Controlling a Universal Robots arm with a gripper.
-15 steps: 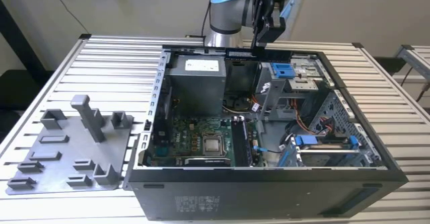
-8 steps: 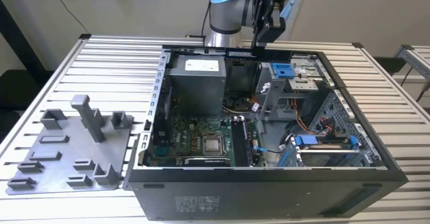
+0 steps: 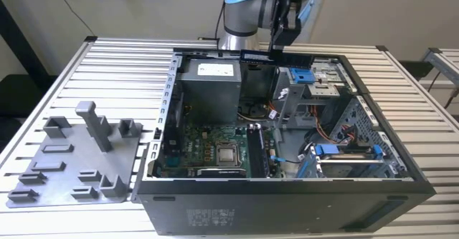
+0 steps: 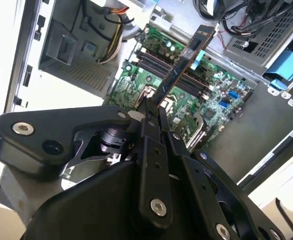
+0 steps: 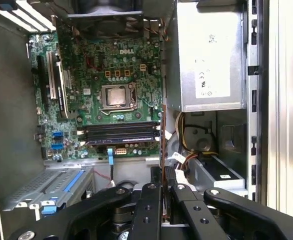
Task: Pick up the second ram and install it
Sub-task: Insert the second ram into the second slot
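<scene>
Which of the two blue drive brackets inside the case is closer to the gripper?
The upper blue bracket in the exterior view, just below the gripper holding the second ram; the other blue bracket lies lower down the picture.

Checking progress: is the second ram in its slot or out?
Out: the gripper holds the second ram clear of the motherboard.

The hand point(image 4: 154, 112) is black. The memory stick point(image 4: 184, 59) is dark, nearly black. The motherboard point(image 5: 111, 75) is green, with black slots point(image 5: 121, 134) and small blue sockets point(image 5: 56, 136). At the exterior view's left, a grey plate point(image 3: 72, 164) with raised holders lies on a pale desk point(image 3: 122, 56) ribbed with parallel grooves. The computer case point(image 3: 287, 212) is dark grey, its inner clips point(image 3: 302, 76) bright blue. The power supply point(image 5: 206, 30) is silver-grey with a white label point(image 5: 212, 70).
</scene>
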